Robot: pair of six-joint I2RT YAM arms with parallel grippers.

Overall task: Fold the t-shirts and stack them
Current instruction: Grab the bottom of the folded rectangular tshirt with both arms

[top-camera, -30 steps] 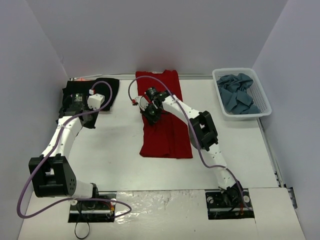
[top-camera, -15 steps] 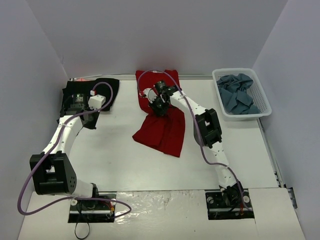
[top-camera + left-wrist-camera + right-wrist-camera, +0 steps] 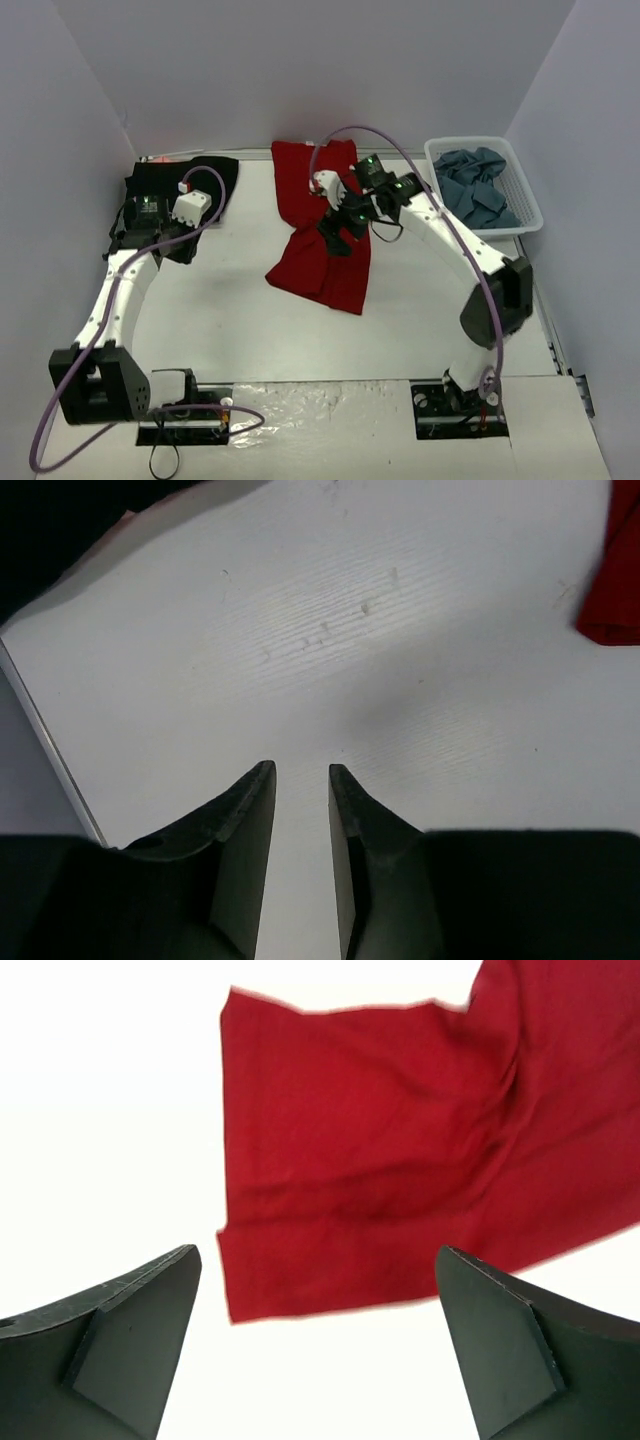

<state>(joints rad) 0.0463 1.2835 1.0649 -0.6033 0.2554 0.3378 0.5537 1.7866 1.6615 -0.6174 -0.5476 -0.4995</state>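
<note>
dark red t-shirt [image 3: 325, 240]: lying mid-table toward the far edge, upper part flat, lower part twisting leftward with diagonal creases, hem edges showing straight in the right wrist view [image 3: 370, 1160]. right gripper [image 3: 335, 232]: hovering over it, jaws gaping wide, gripping nothing [image 3: 318, 1260]. left gripper [image 3: 150, 212]: hanging by the black t-shirt [image 3: 215, 175] at the far left corner, jaws nearly meeting, only a slit between, nothing held [image 3: 300, 770]. blue-grey t-shirts [image 3: 478, 195]: sitting crumpled in the basket [image 3: 530, 212] far right. table [image 3: 230, 310]: lying bare in front and left.
</note>
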